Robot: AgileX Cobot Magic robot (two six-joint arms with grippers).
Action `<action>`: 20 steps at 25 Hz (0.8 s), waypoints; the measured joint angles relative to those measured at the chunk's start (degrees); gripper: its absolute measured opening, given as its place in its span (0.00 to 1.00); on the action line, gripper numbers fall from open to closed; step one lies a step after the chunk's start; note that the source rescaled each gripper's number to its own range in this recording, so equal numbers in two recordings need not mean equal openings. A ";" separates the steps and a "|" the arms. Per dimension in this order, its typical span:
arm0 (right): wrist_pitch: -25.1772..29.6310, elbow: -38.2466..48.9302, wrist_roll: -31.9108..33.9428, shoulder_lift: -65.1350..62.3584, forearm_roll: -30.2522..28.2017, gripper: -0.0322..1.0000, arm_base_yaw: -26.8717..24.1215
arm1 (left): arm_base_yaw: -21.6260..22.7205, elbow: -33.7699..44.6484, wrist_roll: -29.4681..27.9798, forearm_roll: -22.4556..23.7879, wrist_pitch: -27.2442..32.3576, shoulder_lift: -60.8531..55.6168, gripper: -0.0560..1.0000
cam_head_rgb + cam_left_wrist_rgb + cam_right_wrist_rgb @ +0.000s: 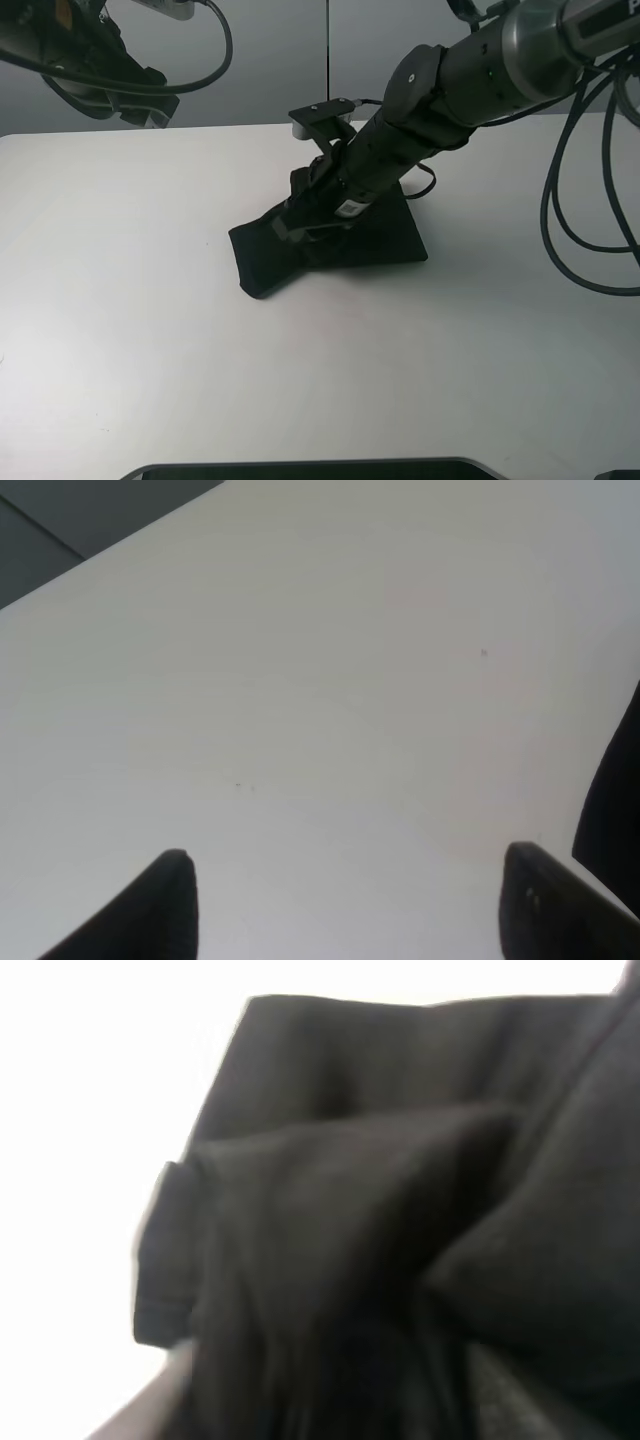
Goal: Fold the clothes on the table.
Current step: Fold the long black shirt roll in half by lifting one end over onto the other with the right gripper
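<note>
Across the white desk (pixel 130 330) a dark folded garment (pixel 390 235) lies near the middle, toward the far edge, one flap reaching toward the near-left corner. Over it the right end effector (pixel 300 228) is raised above the desk; whether it grips the cloth I cannot tell. Up by the far-left corner, the left end effector (pixel 345 905) hovers above bare desk, fingers spread wide, holding nothing.

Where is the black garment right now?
In the exterior high view the black garment lies near the middle of the white table, slightly right of centre, under the right gripper, which is raised above the table. The left gripper is off it.
</note>
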 joint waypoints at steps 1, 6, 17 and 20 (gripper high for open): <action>1.49 0.00 -3.94 0.00 3.49 0.70 0.00 | 0.00 0.00 0.00 0.00 -0.07 0.00 0.82; 7.00 0.00 -14.94 0.00 10.76 0.75 0.00 | 0.00 0.00 0.00 0.00 -0.22 0.00 0.82; 1.29 0.00 -9.96 -11.29 -3.02 0.46 0.05 | 0.00 0.00 0.00 0.00 -0.35 0.00 0.82; 0.90 0.00 -2.82 -13.13 -11.88 0.26 -0.67 | 0.00 0.00 0.00 0.00 -0.35 0.00 0.82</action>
